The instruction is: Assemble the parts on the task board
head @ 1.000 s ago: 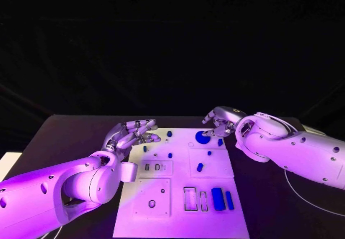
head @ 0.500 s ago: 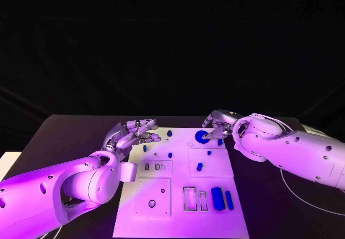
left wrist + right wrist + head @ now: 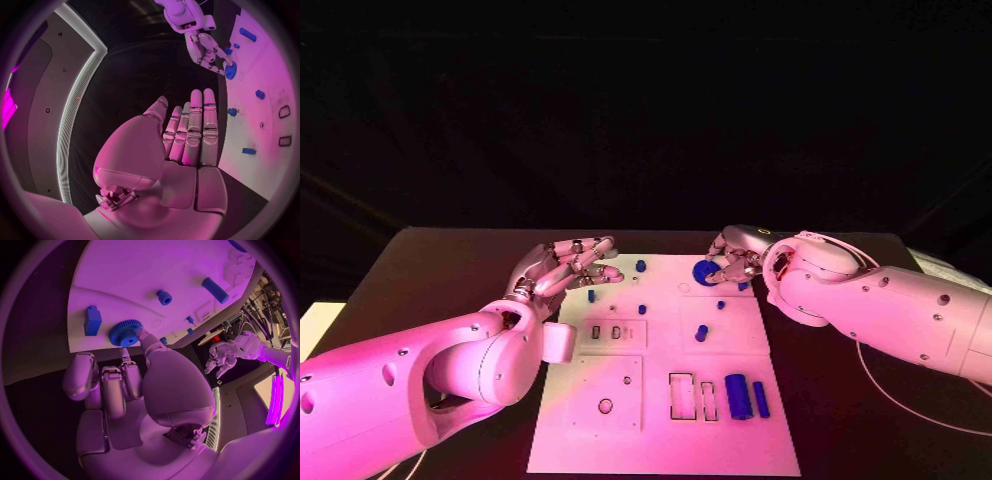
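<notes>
The white task board (image 3: 661,420) lies in the middle of the table. A blue gear (image 3: 705,271) sits near its far edge. My right hand (image 3: 734,254) is at the gear: the thumb (image 3: 142,337) presses its toothed rim (image 3: 124,333) and a finger tip comes up beside it, so the gear is pinched. The left wrist view shows those fingers (image 3: 211,54) around the gear (image 3: 230,71). My left hand (image 3: 570,265) hovers over the board's far left edge, fingers (image 3: 194,125) stretched out, holding nothing.
Small blue pegs (image 3: 640,267) (image 3: 590,296) (image 3: 701,334) stand across the board's far half. Two long blue blocks (image 3: 737,397) (image 3: 760,399) lie beside empty slots (image 3: 682,397) near the front. A blue block (image 3: 92,320) sits close to the gear. Dark table surrounds the board.
My right hand has moved down and left onto the gear, and its fingers now cover part of it. The gear has stayed in about the same place. The left hand has stayed put.
</notes>
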You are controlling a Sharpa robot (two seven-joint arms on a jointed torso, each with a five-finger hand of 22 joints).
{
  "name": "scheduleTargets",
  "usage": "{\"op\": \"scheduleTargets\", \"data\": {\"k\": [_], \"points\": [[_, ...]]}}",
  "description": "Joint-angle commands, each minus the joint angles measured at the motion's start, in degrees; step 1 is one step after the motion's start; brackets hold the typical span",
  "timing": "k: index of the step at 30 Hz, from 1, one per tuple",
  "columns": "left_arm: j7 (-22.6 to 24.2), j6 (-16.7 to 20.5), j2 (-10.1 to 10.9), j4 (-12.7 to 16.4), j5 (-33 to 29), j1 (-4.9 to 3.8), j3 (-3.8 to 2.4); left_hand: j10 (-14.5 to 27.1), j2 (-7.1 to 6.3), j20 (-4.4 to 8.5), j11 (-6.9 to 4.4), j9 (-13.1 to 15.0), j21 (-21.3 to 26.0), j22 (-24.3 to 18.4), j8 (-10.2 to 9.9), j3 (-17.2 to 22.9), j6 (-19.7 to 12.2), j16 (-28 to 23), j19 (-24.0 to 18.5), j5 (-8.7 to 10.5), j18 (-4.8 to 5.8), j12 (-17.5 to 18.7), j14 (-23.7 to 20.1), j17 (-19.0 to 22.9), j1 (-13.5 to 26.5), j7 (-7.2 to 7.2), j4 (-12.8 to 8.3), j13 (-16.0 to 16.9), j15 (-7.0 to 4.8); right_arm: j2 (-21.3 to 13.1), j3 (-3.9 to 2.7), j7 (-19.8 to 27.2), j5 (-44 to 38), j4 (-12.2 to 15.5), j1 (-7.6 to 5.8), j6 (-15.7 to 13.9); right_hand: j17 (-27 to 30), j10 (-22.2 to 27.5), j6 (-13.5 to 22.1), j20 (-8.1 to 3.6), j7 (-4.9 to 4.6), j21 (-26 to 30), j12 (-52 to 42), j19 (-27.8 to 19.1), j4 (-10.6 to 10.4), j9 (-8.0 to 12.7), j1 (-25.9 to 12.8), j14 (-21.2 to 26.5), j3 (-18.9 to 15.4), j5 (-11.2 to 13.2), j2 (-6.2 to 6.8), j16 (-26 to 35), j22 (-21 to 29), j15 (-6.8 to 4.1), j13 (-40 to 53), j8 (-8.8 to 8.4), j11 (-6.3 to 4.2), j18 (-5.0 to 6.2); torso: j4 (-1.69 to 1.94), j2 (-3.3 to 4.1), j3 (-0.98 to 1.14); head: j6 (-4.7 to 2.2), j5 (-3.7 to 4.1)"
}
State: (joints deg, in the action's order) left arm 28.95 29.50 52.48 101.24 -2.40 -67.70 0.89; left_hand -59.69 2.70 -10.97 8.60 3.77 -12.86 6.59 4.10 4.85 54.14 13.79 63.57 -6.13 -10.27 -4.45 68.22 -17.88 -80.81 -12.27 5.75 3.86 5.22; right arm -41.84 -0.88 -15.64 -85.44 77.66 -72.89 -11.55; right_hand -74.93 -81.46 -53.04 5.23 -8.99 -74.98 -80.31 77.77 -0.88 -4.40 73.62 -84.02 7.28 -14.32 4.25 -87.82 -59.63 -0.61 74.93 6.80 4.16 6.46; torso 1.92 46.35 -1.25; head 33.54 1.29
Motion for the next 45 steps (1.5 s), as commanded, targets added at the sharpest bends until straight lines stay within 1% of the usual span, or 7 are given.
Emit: {"op": "scheduleTargets", "data": {"k": [1, 7, 13, 24, 31, 39, 45], "points": [[0.6, -1.2, -0.1, 0.0, 0.0, -0.05, -0.04, 0.1, 0.08, -0.2, 0.51, -0.1, 0.2, -0.1, -0.3, 0.1, -0.1, -0.2, -0.2, -0.16, -0.03, 0.3, -0.5, -0.1, -0.7, -0.25, -0.2, -0.1, 0.07, 0.1, -0.01, 0.2, -0.4, -0.3, 0.07, 0.9, -10.8, -0.3, -0.6, 0.12, 0.0, -0.3, -0.4, 0.2, 0.1, -0.1, 0.7, -5.1, 0.2, -0.2, -0.09, -0.3, -0.2, 0.16, 3.5, 0.33, -0.19, -0.7, -0.01, -0.03, 0.0, 0.02, 0.04], [0.6, -1.2, -0.1, 0.0, 0.0, -0.05, -0.04, 0.0, 0.1, -0.2, 0.51, -0.1, 0.3, -0.1, -0.3, 0.2, -0.1, -0.2, -0.2, -0.15, -0.03, 0.3, -0.5, -0.1, -0.7, -0.25, -0.2, -0.1, 0.06, 0.3, 0.0, 0.3, -0.3, -0.7, 0.1, 1.4, -11.0, -0.4, -1.2, 0.08, 0.11, -0.5, -0.6, 0.3, 0.0, -0.2, 0.7, -5.1, 0.4, -0.3, -0.55, -0.4, -0.6, 0.09, 3.8, 0.75, -0.29, -0.77, -0.01, 0.0, 0.0, 0.03, 0.01], [0.6, -1.1, -0.1, 0.0, 0.0, -0.05, -0.04, 0.0, 0.1, -0.2, 0.51, -0.1, 0.3, -0.1, -0.3, 0.2, -0.1, -0.2, -0.2, -0.15, -0.03, 0.3, -0.5, -0.1, -0.7, -0.25, -0.2, -0.1, 0.06, 0.7, 0.0, 0.2, -0.2, -0.9, 0.11, 3.6, -11.2, -1.1, -3.1, -0.14, 0.59, -0.9, -1.2, 0.4, -0.5, -0.4, 0.6, -5.2, 1.3, 1.1, -2.32, -0.5, -1.1, -0.21, 4.7, 1.78, -0.69, -0.83, 0.04, 0.0, -0.05, 0.17, 0.05], [0.4, -1.4, -0.1, 0.0, 0.0, -0.05, -0.04, 0.1, 0.07, -0.2, 0.52, -0.1, 0.3, -0.1, -0.3, 0.3, -0.1, -0.2, -0.2, -0.14, -0.03, 0.3, -0.5, -0.2, -0.7, -0.27, -0.2, -0.1, 0.07, 1.1, 0.03, -1.3, -1.0, -1.9, 0.11, 6.0, -11.2, -1.1, -3.4, -0.3, 0.75, -1.1, -1.2, 0.4, -0.9, -0.3, -0.2, -5.2, 1.1, 2.0, -1.97, -0.5, -1.2, -0.37, 4.8, 1.8, -0.84, -0.85, 0.01, -0.03, -0.08, 0.24, 0.18], [0.3, -1.5, -0.1, -0.1, 0.0, -0.05, -0.04, 0.1, 0.07, -0.21, 0.52, -0.1, 0.3, -0.1, -0.3, 0.3, -0.1, -0.2, -0.2, -0.14, -0.03, 0.3, -0.5, -0.2, -0.7, -0.28, -0.2, -0.1, 0.07, 1.2, 0.05, -2.2, -4.0, -0.9, 0.18, 0.9, -11.5, -1.8, -5.1, -0.54, 1.33, -1.8, -1.8, 0.9, -1.0, -0.6, 0.0, -5.2, 1.7, 1.8, -2.44, -0.6, -2.5, -0.7, 5.7, 2.59, -1.31, -1.06, 0.02, -0.03, -0.09, 0.21, 0.16], [0.2, -1.7, -0.1, -0.2, -0.1, -0.04, -0.04, 0.1, 0.07, -0.21, 0.54, -0.1, 0.3, -0.1, -0.3, 0.3, -0.1, -0.2, -0.2, -0.12, -0.03, 0.3, -0.5, -0.2, -0.6, -0.3, -0.2, -0.1, 0.08, 0.8, 0.0, -1.4, -5.0, 3.5, 0.38, -7.9, -11.7, -2.1, -6.3, -1.04, 1.89, -2.8, -2.0, 1.7, -0.8, -0.8, 0.7, -5.3, 3.4, 0.3, -3.19, -0.7, -4.2, -1.22, 6.0, 2.84, -1.87, -1.38, 0.05, -0.03, -0.04, 0.1, -0.3], [0.0, -2.0, 0.0, -0.5, -0.1, -0.04, -0.05, 0.2, 0.13, -0.22, 0.57, -0.1, 0.3, -0.1, -0.4, 0.4, -0.2, -0.3, -0.2, -0.13, -0.02, 0.4, -0.5, -0.2, -0.6, -0.33, -0.2, -0.1, 0.11, 2.2, -0.02, -1.9, -5.8, 5.4, 0.36, -9.6, -11.6, -1.9, -6.1, -1.12, 1.85, -2.9, -1.8, 1.8, -0.8, -0.7, 0.8, -5.3, 3.9, 0.2, -3.32, -0.7, -4.5, -1.26, 5.9, 2.65, -1.87, -1.45, 0.01, 0.02, 0.04, 0.02, -0.84]]}}
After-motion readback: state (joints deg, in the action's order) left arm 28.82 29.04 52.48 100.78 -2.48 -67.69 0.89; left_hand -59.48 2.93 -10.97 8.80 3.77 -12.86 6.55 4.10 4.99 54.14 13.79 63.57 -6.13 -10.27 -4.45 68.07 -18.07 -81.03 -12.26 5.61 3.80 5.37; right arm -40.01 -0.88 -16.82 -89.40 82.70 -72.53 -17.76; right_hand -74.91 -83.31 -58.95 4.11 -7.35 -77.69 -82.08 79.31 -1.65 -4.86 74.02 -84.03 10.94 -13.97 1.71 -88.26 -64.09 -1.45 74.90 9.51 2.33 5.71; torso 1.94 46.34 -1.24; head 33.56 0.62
